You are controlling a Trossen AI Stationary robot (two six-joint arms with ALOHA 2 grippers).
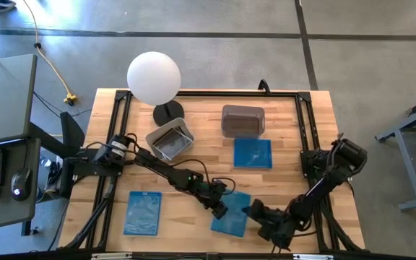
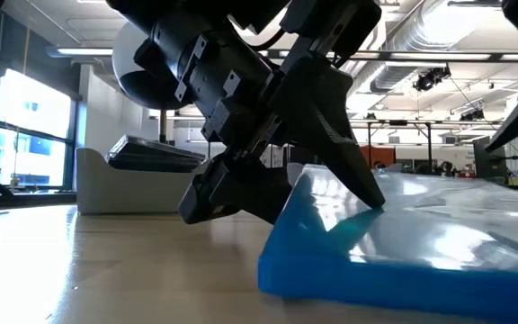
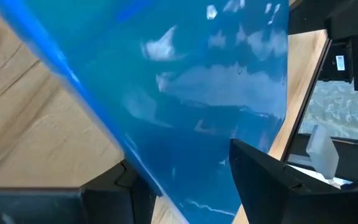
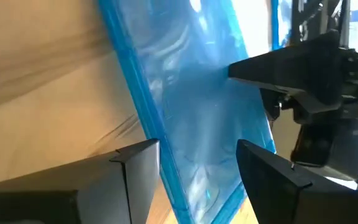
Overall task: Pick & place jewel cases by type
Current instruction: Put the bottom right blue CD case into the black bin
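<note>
Between both open claws, L (image 1: pixel 222 209) & R (image 1: pixel 255 213): blue jewel case (image 1: pixel 232 214).

In the low view, the blue jewel case (image 2: pixel 403 243) is running off the right edge, and the dark left pincer (image 2: pixel 331 193) is covering its near corner. In the high view, the grey tubs' (image 1: pixel 170 139) contents are staying too small to tell. The white globe (image 1: pixel 154 77) is hiding the counter (image 1: pixel 201 115) beneath it at upper left.

- Blue jewel case (image 1: pixel 143 213) lies flat near the tabletop's front left corner.
- A second blue case (image 1: pixel 253 153) lies flat mid-tabletop, right of centre.
- A third blue case (image 1: pixel 232 217) lies at the front edge.
</note>
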